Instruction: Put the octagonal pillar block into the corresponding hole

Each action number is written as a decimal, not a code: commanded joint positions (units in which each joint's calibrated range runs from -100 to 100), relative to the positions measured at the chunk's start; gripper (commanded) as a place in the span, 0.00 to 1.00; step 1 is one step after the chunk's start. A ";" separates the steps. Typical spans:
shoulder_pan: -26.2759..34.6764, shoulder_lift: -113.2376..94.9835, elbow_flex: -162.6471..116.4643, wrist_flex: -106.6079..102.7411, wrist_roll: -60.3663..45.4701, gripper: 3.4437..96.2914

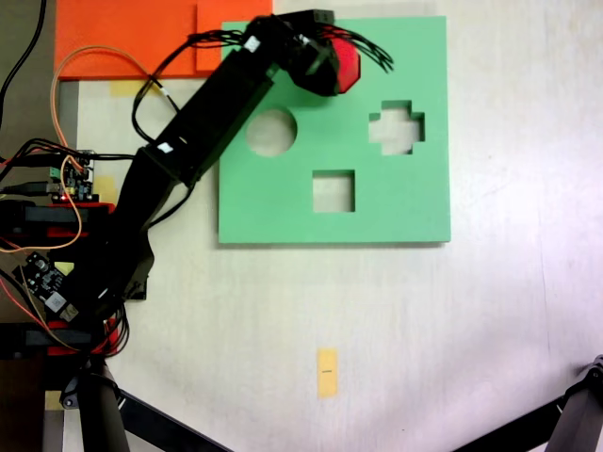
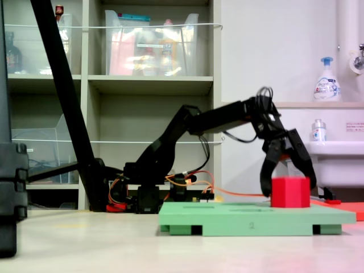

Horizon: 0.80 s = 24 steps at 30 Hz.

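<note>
Because the visible round, square and cross cutouts suited no eight-sided piece, the arm reached rightward over the green board (image 2: 256,218), where the end effector (image 2: 287,177) straddled the octagonal pillar block (image 2: 290,192) standing on top, seemingly lightly gripped; the corresponding hole presumably lay hidden beneath.

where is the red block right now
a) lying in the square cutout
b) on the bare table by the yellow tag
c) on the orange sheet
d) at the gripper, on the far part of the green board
d: in the first exterior view the red block sits at the gripper over the green board, clear of the square cutout.
</note>
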 commanded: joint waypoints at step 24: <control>-9.43 -73.31 2.05 -14.66 -35.51 0.78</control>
